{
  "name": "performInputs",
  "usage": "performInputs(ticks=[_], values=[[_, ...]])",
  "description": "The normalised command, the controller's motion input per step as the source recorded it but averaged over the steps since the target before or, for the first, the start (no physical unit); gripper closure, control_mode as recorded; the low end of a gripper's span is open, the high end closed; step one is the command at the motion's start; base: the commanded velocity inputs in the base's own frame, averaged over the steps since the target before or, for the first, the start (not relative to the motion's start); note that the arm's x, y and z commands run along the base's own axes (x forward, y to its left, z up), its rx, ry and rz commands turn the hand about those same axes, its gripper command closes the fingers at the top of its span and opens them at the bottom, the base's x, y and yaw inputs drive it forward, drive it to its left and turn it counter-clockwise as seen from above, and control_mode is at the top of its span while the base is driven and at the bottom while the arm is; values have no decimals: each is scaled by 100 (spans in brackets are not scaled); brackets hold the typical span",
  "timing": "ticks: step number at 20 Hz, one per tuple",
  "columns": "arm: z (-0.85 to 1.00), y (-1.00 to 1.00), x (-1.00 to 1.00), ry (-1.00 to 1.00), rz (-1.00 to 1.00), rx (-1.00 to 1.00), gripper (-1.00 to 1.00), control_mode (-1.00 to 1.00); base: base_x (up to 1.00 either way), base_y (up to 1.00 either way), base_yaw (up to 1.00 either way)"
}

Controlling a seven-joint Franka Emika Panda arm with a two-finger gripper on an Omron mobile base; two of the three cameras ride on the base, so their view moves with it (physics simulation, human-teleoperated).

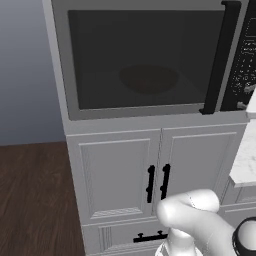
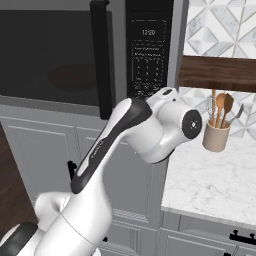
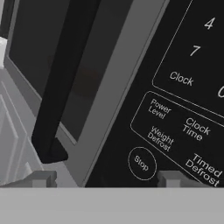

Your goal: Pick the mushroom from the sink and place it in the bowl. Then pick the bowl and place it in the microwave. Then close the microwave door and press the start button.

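Microwave (image 1: 145,60) on top of grey cabinets (image 1: 120,175), large and boxy, filling the upper part of both base views. Microwave door (image 1: 140,107) shut flush against the body, dark tinted window across most of it, long black vertical handle (image 1: 220,57) along its right edge. Bowl (image 1: 148,79) behind the glass, dim reddish-brown, resting inside on the turntable; mushroom not discernible through the tint. Black keypad strip (image 2: 148,55) just right of the handle, clock digits lit at its top. White arm (image 2: 125,145) reaching up from the base toward the lower keypad. Marble surface (image 2: 215,180) to the right, carrying a beige utensil crock (image 2: 216,136) with wooden spoons, below a dark wooden shelf (image 2: 217,73). Gripper (image 3: 105,178) close in front of the keypad's lower left corner, fingertips (image 3: 41,178) spread well apart, nothing between them, one tip below the handle's foot, the other (image 3: 173,178) just left of the "Timed Defrost" label. Round "Stop" button (image 3: 141,163) between the two tips, slightly above them; contact with the panel not discernible.
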Motion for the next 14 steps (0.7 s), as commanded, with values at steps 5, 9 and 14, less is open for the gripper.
performInputs(ticks=[5,9,14], values=[[-14,-7,1,-5,-2,0,-100,-100,0,0,0],[-14,-9,8,-4,-1,0,-100,-100,0,0,0],[-9,3,-32,-8,-2,0,-100,-100,0,0,0]])
